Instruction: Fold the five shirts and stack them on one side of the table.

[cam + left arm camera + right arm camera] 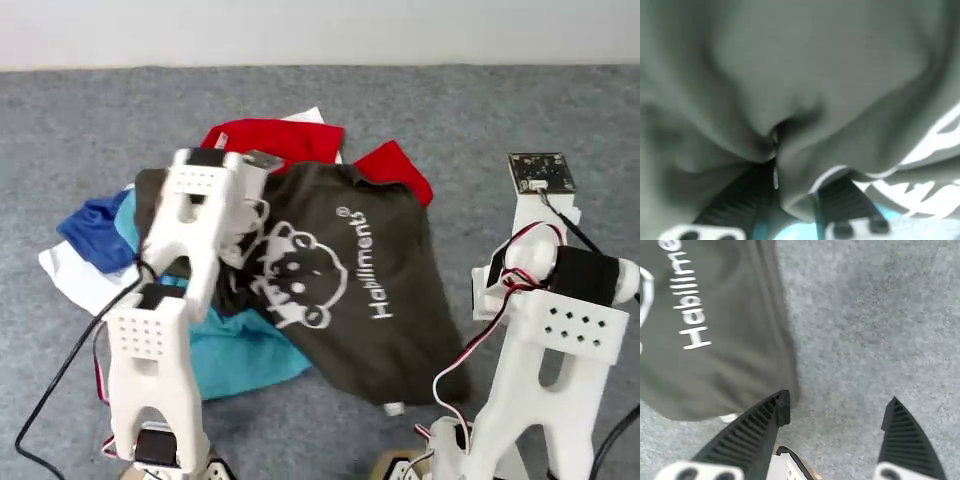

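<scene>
A dark olive shirt (340,290) with a white cartoon print lies spread on top of a heap of shirts. Under it are a red shirt (280,140), a blue shirt (95,230), a teal shirt (240,355) and a white shirt (80,280). My left gripper (775,160) is shut on a bunched fold of the dark olive shirt (800,75) near its left side; teal cloth (795,232) shows below. My right gripper (837,410) stands open over the grey surface, just off the dark olive shirt's (705,340) right hem, holding nothing.
The table is covered in grey felt (520,110), bare to the right of and behind the heap. The right arm (545,330) stands at the front right, the left arm (165,340) at the front left over the teal shirt.
</scene>
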Controlling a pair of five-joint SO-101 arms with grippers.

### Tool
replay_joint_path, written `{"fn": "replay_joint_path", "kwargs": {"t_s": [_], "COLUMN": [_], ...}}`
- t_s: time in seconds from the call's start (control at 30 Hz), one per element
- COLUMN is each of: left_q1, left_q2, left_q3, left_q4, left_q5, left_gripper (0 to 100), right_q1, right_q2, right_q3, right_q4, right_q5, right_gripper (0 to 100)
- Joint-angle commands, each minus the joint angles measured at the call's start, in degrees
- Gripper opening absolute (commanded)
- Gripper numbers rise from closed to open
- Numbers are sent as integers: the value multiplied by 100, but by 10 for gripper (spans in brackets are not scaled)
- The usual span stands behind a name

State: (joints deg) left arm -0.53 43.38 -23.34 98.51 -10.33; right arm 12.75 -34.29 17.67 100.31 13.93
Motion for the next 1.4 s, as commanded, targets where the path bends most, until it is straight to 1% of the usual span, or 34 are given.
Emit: {"fn": "replay_joint_path", "kwargs": {"t_s": [0.0, 0.07, 0.2, 0.47, 0.63, 1.0, 1.17, 1.37], "left_q1": [-1108, -1591, -2382, -3332, -3991, -5705, -6338, -6787], "left_q2": [193, 193, -97, -1582, -2145, -2277, -2277, -2277], "left_q3": [-347, -611, -804, -787, -787, -875, -1569, -2519], "left_q4": [35, 176, 202, 202, 202, 193, 185, 193], "left_q5": [-44, -53, -343, -809, -1143, -1943, -1969, -1960], "left_gripper": [8, 8, 7, 7, 6, 7, 7, 7], "right_q1": [57, 57, 40, 31, 31, 22, 22, -110], "right_q2": [-57, -57, -57, -57, -57, -31, -13, -4], "right_q3": [-281, -281, -281, -281, -290, -290, -290, -290], "right_q4": [207, 207, 189, 171, 171, 171, 171, 163], "right_q5": [53, 53, 62, 62, 62, 62, 62, 62], "right_gripper": [303, 303, 303, 303, 303, 303, 303, 303]}}
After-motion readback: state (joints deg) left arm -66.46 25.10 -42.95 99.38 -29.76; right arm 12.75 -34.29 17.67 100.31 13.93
